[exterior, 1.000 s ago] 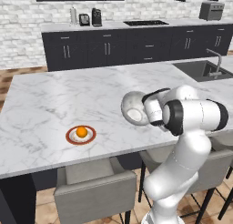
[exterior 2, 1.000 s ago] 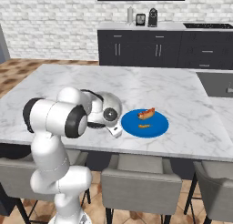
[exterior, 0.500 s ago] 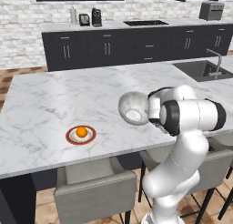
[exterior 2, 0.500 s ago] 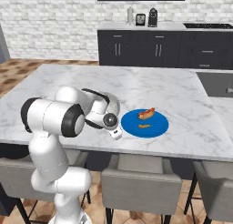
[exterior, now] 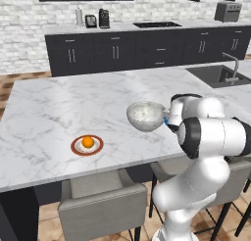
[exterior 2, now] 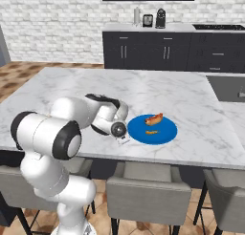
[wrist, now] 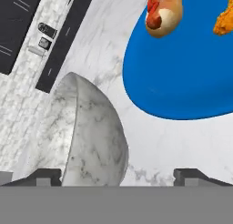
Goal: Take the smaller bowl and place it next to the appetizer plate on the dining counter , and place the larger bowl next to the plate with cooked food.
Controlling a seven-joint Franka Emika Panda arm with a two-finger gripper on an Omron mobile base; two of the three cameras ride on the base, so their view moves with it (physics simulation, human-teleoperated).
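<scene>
- On the dining counter (exterior: 44, 112): appetizer plate (exterior: 87, 145), far left, well apart from the arm.
- Blue plate (exterior 2: 152, 129): cooked food on it; gripper (exterior 2: 122, 133) just beside its left edge.
- Larger bowl (exterior: 145, 116): upright, beside the blue plate, already set down there.
- Fingers (wrist: 43, 176): spread wide; they do not grip the bowl.

We find no readable text, label, brand, number or sign in any view. The appliances (exterior: 98, 18) on the back counter are too small for us to make out any marking on them.
</scene>
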